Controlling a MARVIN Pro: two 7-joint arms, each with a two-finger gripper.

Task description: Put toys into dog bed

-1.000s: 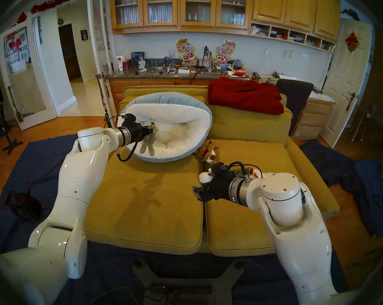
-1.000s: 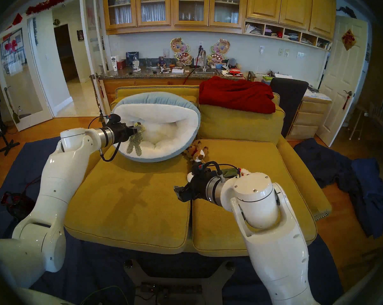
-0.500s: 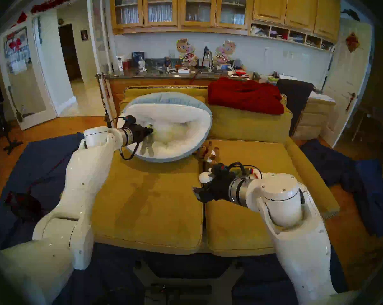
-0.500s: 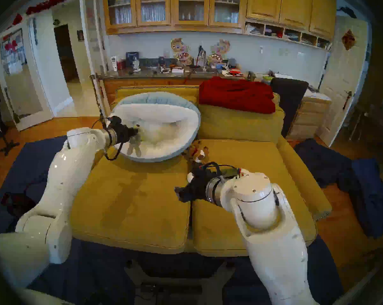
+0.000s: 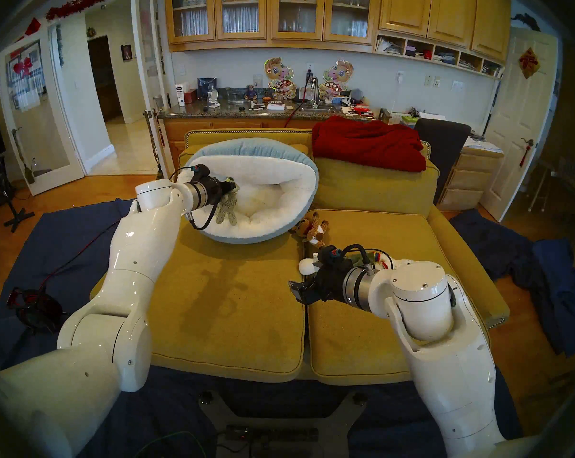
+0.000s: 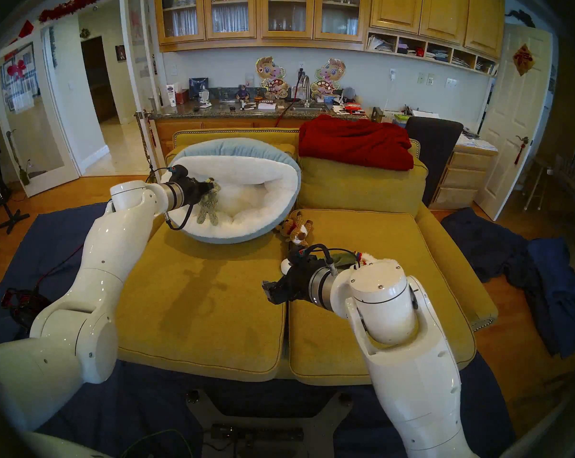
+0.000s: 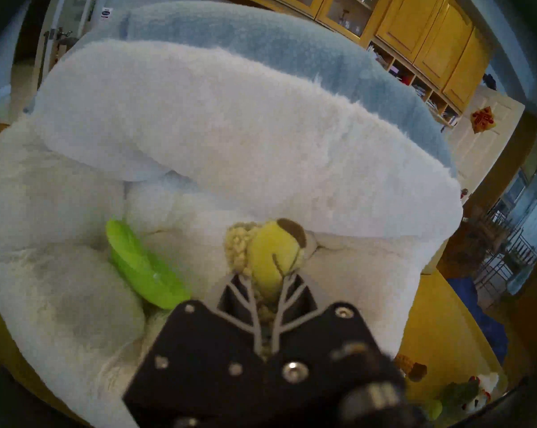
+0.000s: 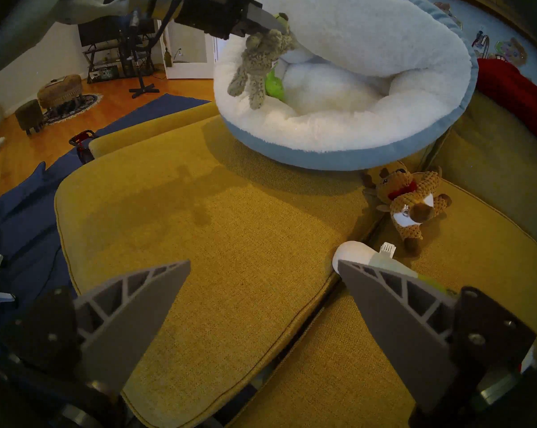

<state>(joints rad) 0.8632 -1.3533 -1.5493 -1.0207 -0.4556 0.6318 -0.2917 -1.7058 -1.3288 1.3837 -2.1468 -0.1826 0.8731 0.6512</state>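
One green toy (image 8: 275, 86) already lies inside the dog bed (image 5: 299, 169). A grey plush animal (image 5: 227, 206) is held above the bed's near rim by the tightly closed left gripper (image 5: 230, 187), not yet released. The brown knitted animal (image 8: 409, 202) and the white tube (image 8: 353, 253) are left beside the bed, near the wide-open, empty right gripper (image 8: 261, 297).

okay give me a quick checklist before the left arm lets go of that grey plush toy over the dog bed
1. Left gripper shut on the grey plush toy: ok, its fingers pinch the head.
2. Toy over the dog bed, inside the rim: ok; legs dangle above the white fleece.
3. Landing spot: ok; only the green cactus toy lies nearby, to the side.
4. Toy clear of the fleece: cannot tell whether the legs touch it.
5. Right gripper out of the way: ok, open and empty above the sofa cushion.
6. Toys left on the sofa: not ok; the brown knitted animal lies outside the bed.
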